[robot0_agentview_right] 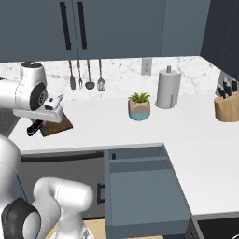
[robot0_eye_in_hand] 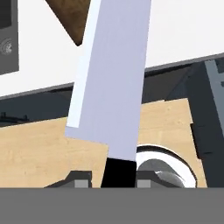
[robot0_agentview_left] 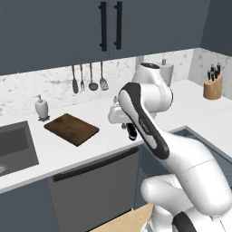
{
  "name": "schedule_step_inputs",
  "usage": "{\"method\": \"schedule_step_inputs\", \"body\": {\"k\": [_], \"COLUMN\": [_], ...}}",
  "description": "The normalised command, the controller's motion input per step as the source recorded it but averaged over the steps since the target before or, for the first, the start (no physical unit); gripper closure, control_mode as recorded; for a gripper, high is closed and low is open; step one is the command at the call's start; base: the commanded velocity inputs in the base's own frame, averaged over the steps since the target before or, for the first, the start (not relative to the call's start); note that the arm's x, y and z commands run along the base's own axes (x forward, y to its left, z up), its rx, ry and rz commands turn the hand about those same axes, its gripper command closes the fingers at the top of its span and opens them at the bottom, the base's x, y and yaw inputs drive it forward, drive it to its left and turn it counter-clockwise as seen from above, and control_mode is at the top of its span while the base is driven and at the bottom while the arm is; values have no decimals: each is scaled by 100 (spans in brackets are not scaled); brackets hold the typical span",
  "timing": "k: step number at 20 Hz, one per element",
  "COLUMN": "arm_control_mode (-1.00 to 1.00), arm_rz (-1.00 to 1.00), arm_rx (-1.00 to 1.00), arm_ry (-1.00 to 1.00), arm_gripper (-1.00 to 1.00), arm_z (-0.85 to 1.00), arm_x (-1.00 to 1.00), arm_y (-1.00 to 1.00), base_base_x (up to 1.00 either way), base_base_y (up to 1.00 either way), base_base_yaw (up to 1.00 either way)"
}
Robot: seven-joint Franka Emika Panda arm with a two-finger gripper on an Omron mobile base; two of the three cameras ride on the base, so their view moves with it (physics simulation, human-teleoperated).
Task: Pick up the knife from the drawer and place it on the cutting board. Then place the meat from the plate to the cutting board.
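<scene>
My gripper (robot0_eye_in_hand: 113, 180) is shut on the knife (robot0_eye_in_hand: 111, 78), its black handle clamped between the fingertips and the silver blade reaching out ahead. In the left base view the gripper (robot0_agentview_left: 129, 129) hangs over the counter's front edge, just right of the dark brown cutting board (robot0_agentview_left: 71, 128). In the right base view the knife handle (robot0_agentview_right: 33, 127) sticks out below the hand, which covers part of the cutting board (robot0_agentview_right: 58, 126). The blue-grey drawer (robot0_agentview_right: 140, 186) stands pulled open. The plate and the meat are out of view.
A sink (robot0_agentview_left: 13, 145) and a soap dispenser (robot0_agentview_left: 41, 108) lie left of the board. Utensils (robot0_agentview_left: 88, 79) hang on the back wall. A potted plant (robot0_agentview_right: 139, 106), a paper towel roll (robot0_agentview_right: 168, 87) and a knife block (robot0_agentview_right: 226, 105) stand on the counter to the right.
</scene>
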Motion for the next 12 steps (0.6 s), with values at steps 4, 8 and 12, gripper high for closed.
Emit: {"method": "schedule_step_inputs", "body": {"k": [4,8,12], "arm_control_mode": [-100,-100,-100], "arm_rz": [22,2,0], "arm_rx": [0,0,0], "arm_ry": [0,-2,-1], "arm_gripper": [100,100,100], "arm_z": [-70,-64,-45], "arm_x": [74,65,67], "arm_y": [54,23,43], "base_base_x": [0,0,0], "base_base_y": [0,0,0], "base_base_yaw": [0,0,0]}}
